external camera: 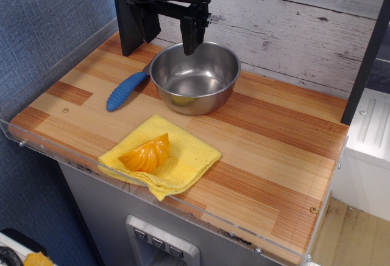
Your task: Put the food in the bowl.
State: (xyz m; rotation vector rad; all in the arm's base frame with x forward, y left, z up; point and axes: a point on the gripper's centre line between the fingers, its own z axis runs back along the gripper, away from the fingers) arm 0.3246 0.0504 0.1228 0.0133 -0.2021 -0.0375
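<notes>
The food (147, 154) is a glossy orange ridged toy piece lying on a yellow folded cloth (159, 156) near the table's front edge. The shiny steel bowl (195, 76) stands at the back middle of the table and looks empty. My black gripper (169, 36) hangs at the back, above the bowl's far left rim, well away from the food. Its two fingers (191, 38) are spread apart with nothing between them.
A blue-handled utensil (125, 91) lies left of the bowl, its head hidden behind the bowl. The wooden table (274, 150) has a clear plastic lip along the front and left edges. A black post stands at the back left, a plank wall behind.
</notes>
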